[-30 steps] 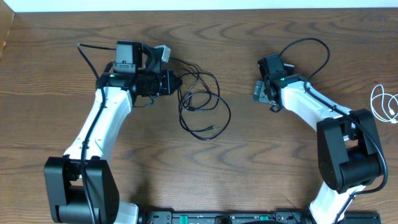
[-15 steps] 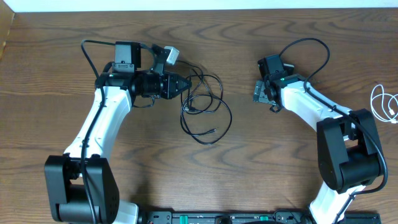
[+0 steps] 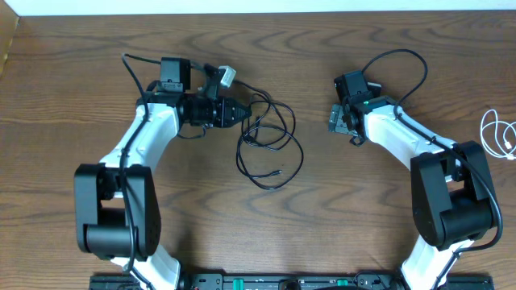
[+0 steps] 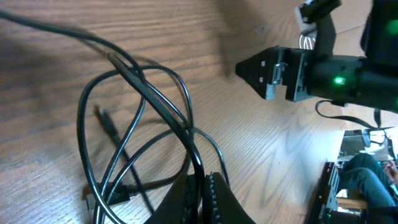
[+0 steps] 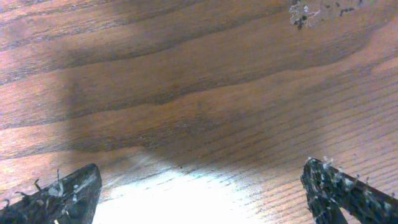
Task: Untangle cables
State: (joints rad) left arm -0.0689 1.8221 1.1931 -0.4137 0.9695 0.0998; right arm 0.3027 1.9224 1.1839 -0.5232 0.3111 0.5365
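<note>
Surface: brown wood-grain table (image 3: 161, 234), with a pale strip along its far edge.
Black cable (image 3: 256, 138): lies in loose overlapping loops on the far half of the table, left of centre. A small plug end rests inside the loops.
Left gripper (image 3: 243, 113): is raised above the table at the left side of the loops and points toward the right edge. Its jaws are together, clamped on a strand of the black cable.
Left wrist view: the fingertips (image 4: 211, 186) pinch one strand, and the other loops of the black cable (image 4: 146, 93) fan out on the wood beyond them.
White cable (image 3: 500, 135): coiled at the right edge of the table, well apart from the black cable.
Right gripper (image 3: 343, 122): right of centre in the far half, apart from both cables.
Right wrist view: the right gripper (image 5: 200, 171) has its jaws spread wide, with only bare wood between the fingers (image 5: 59, 196).
</note>
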